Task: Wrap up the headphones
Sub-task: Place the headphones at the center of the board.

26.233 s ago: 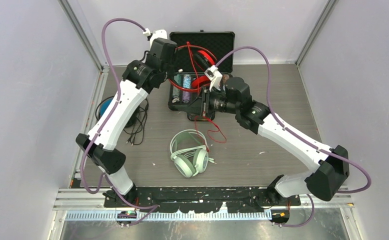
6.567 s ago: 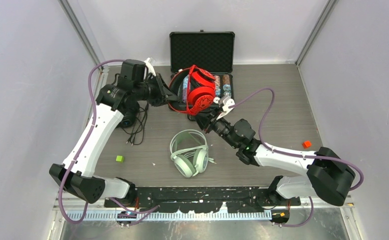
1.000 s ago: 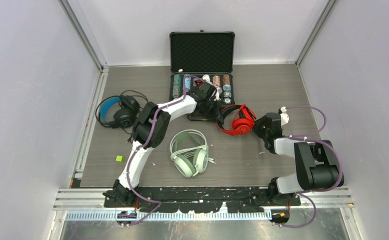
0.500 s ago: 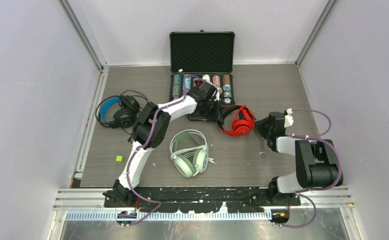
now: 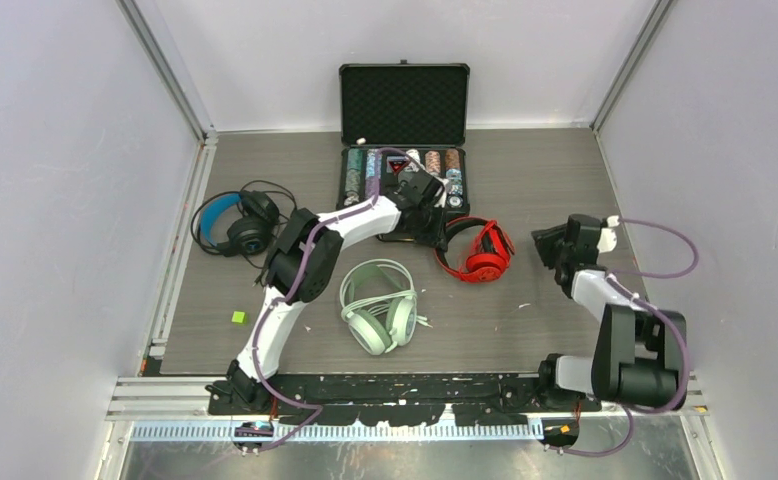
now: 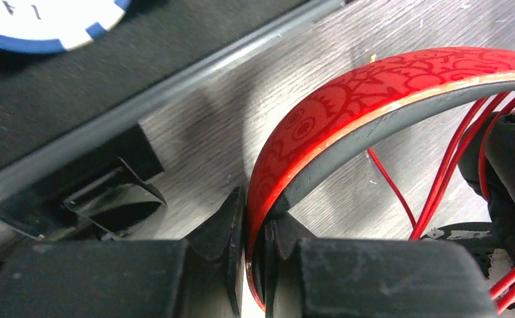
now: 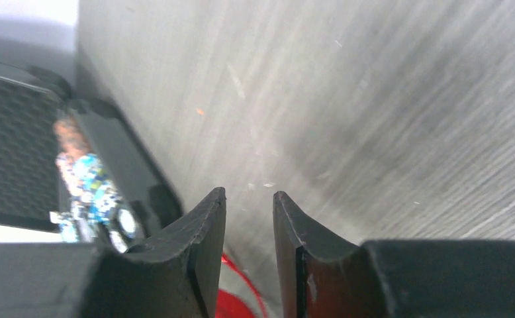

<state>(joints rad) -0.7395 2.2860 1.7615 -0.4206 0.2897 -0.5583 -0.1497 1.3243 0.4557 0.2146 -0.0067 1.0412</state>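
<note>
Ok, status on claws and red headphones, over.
Left claw shut on red headphones, at the band. Right claw open, empty, clear of them. Chip case beside the band.

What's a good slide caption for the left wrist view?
Left tool clamps the headband of the red headphones beside the black case.

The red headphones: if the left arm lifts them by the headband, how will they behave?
The red headphones would probably hang tilted: the left fingers pinch only the headband, with the ear cups to one side. The glossy band might slip. The thin red cable looks floppy, so its loops could sag or trail.
</note>
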